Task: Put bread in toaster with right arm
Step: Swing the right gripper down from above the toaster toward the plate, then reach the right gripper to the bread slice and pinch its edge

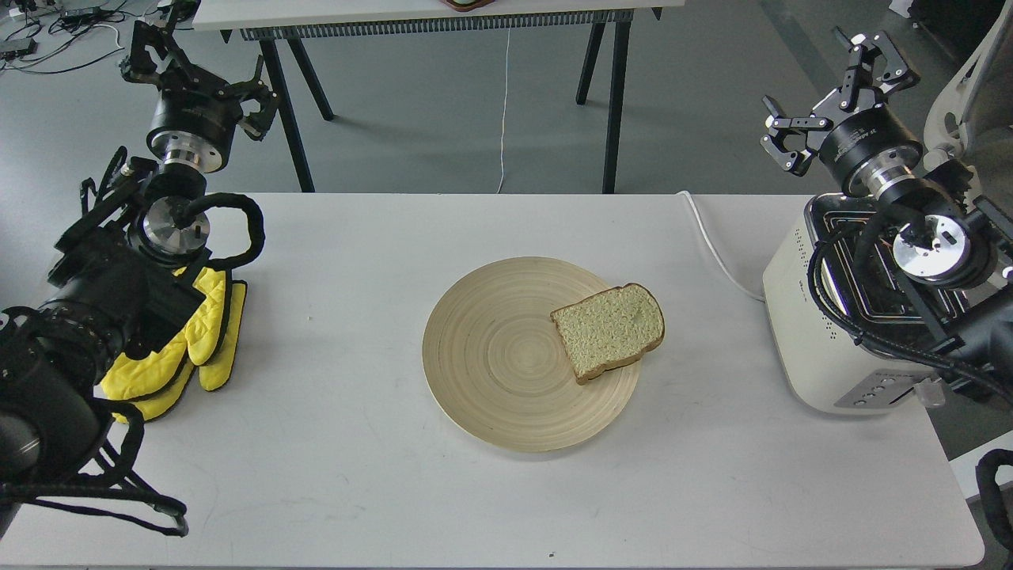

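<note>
Right pincer (831,99): fingers apart, empty, raised above the toaster (831,332).
Bread slice (608,328): lower-left of pincer, overhanging the wooden plate (506,364) rim, probably for edge access.
Left pincer (202,75): apart, idle.

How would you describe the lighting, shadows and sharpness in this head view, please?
Head view: soft, even overhead light; the plate and bread cast only faint shadows on the white table. The toaster chrome top shows reflections, partly hidden by the right arm. Focus is sharp on the bread; the table edges bow slightly, suggesting wide-angle distortion.
</note>
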